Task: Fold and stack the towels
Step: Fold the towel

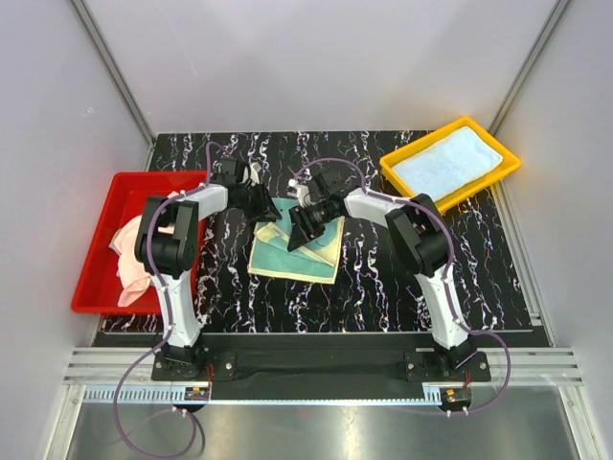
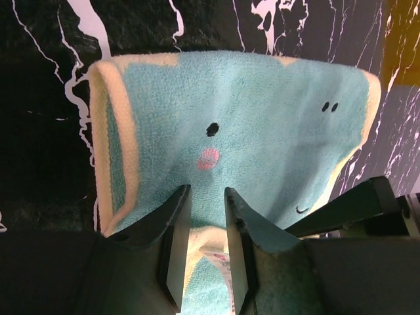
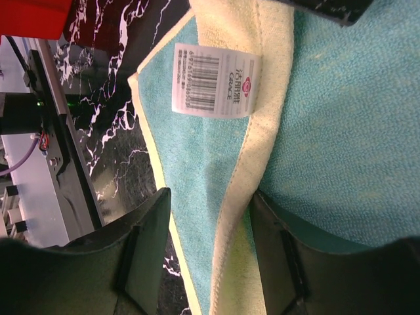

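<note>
A teal towel [image 1: 295,251] with a pale yellow hem lies at the middle of the desk [image 1: 383,287]. The left claw [image 2: 207,200] stands part open over the towel, while the right claw [image 3: 210,197] straddles the hem, and I cannot tell whether it presses. A light blue towel [image 1: 450,160] fills the yellow tray [image 1: 397,174] at the far right corner, and a peach-pink towel [image 1: 129,259] lies in the red tray [image 1: 96,287] at the left edge.

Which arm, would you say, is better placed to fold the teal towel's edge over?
Probably right: the left end effector is part open above the teal towel; the right end effector stands open around it.
</note>
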